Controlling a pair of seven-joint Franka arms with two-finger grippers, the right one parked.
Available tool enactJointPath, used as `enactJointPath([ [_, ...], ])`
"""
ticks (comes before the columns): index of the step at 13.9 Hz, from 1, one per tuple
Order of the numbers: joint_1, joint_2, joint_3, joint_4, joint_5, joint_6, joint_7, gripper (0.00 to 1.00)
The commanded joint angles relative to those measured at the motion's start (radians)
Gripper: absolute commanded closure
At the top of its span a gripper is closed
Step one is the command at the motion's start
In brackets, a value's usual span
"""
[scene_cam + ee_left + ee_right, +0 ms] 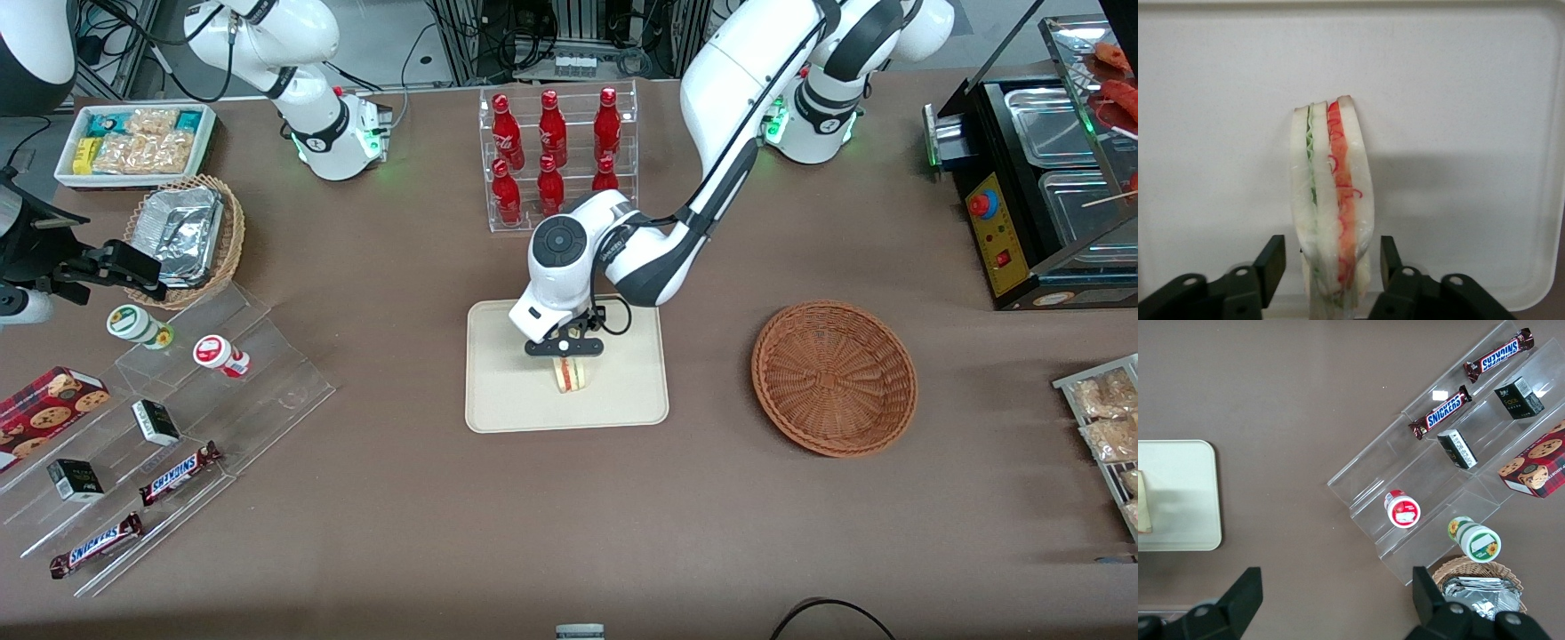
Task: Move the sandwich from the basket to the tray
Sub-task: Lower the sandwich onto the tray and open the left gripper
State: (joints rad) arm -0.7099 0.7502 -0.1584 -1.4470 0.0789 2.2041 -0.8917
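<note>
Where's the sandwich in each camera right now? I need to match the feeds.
Front view: the sandwich stands on the tray, under the gripper, which is open.
Left wrist view: the sandwich stands on edge between the gripper's spread fingers, apart from both.
Right wrist view: only a cut-off sliver of the sandwich shows.
Shared landmark: the cream tray, under the sandwich in all three.

Your left arm (711, 133) is glossy white with dark grey joint bands, a black disc on its wrist, green base lights, and a black gripper (564, 356) above the tray.
</note>
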Motion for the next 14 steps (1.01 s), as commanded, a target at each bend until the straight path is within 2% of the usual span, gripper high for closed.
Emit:
enactJointPath([
  [1, -0.002, -0.038, 0.011, 0.014, 0.01, -0.014, -0.01, 0.0],
  [4, 0.021, -0.116, 0.016, 0.011, -0.001, -0.044, -0.018, 0.0],
  [8, 0.137, -0.273, 0.016, -0.006, 0.01, -0.194, -0.013, 0.0],
  [14, 0.346, -0.448, 0.014, -0.007, -0.002, -0.458, 0.293, 0.0],
])
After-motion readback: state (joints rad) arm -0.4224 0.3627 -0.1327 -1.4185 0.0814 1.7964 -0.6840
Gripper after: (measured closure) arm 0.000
